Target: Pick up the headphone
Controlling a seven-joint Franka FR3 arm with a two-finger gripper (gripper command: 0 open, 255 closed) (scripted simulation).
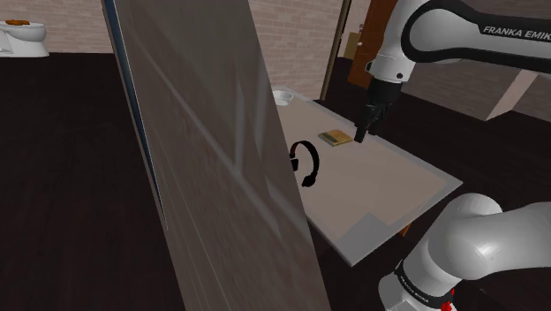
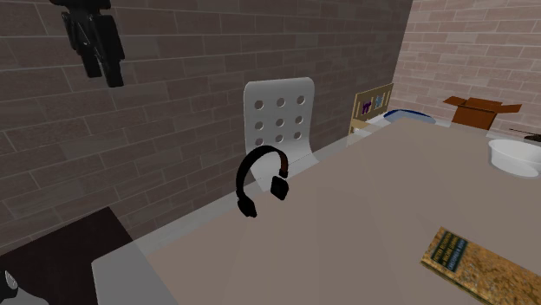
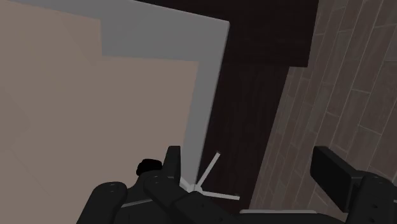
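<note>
The shoulder camera sits high beside the arm, looking down over the desk. The second camera is low and close, facing the brick wall; both share the headphone. The wrist camera overlooks a desk corner.

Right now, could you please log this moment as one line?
phase: pre-grasp | gripper: open, raised, empty | headphone: on table, untouched

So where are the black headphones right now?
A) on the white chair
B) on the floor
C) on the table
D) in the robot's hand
C: the black headphones sit on the table, near its edge. The gripper hangs high above them, open and holding nothing.
</note>
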